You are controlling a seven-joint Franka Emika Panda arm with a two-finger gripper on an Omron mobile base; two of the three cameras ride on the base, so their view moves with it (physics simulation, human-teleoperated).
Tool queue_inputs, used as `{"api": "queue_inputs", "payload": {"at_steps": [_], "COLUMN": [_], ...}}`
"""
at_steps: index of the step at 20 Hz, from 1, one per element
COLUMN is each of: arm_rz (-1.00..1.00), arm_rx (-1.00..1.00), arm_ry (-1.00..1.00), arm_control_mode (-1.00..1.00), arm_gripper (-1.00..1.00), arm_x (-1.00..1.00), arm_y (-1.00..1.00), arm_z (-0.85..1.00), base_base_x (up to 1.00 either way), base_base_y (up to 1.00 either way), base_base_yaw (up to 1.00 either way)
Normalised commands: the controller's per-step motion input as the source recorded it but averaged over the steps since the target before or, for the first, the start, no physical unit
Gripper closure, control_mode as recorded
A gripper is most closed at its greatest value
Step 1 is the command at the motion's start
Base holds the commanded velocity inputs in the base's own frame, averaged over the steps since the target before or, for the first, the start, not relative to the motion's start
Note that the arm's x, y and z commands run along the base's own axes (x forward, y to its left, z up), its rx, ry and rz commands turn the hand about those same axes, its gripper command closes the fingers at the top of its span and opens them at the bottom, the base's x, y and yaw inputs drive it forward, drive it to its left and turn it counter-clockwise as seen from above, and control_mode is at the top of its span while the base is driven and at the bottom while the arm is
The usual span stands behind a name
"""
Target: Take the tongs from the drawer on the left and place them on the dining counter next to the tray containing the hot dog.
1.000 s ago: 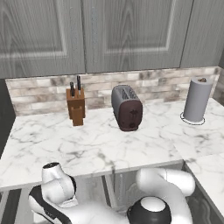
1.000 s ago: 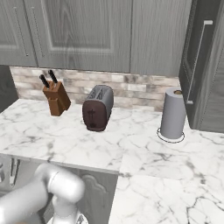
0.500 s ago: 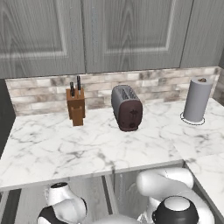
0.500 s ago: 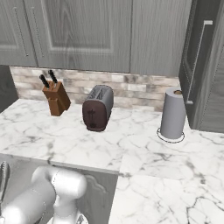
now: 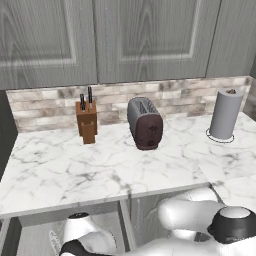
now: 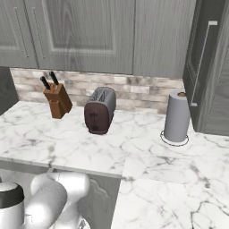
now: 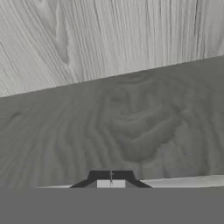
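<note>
**While the arm works low, the tongs are not yet in hand**

As far as these views tell, the task is at its first stage. The arm (image 5: 190, 220) is bent down below the worktop (image 5: 60, 170), in front of and beneath the toaster (image 5: 145, 123). The jaws are closed tight with nothing visible between them. Just ahead of them is a grey wood-grain panel (image 7: 112, 109), very close. I cannot tell whether it belongs to the drawer, nor where the tongs lie.

I judge that nearly everything is left to do: getting at the tongs, gripping them, carrying them to the dining counter and setting them down beside the tray.

One toaster stands on the worktop. One knife block (image 5: 87, 121) with two dark handles stands to the toaster's left. One paper towel roll (image 5: 225, 115) stands well apart to its right. Behind the toaster runs a brick-pattern backsplash (image 5: 175, 97). Above that hang grey wall cabinets (image 5: 150, 35), with three door panels counted in the left base view.
</note>
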Motion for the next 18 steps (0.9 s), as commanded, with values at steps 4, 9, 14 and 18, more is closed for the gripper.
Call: {"api": "queue_inputs", "payload": {"at_steps": [4,9,14,18], "arm_rz": [-0.21,-0.16,-0.01,0.08], "arm_rx": [-0.2,-0.34,-0.32,-0.28], "arm_ry": [0.0,-0.04,-0.17,-0.19], "arm_control_mode": [-1.0,-1.0,-1.0,-1.0], "arm_gripper": [1.0,1.0,1.0,1.0], "arm_x": [0.03,0.01,0.01,0.0], "arm_y": [-0.58,-0.67,-0.56,-0.49], "arm_z": [0.81,0.66,0.7,0.76], "base_base_x": [0.0,0.0,0.0,0.0], "base_base_y": [0.0,0.0,0.0,0.0], "base_base_yaw": [0.0,0.0,0.0,0.0]}}
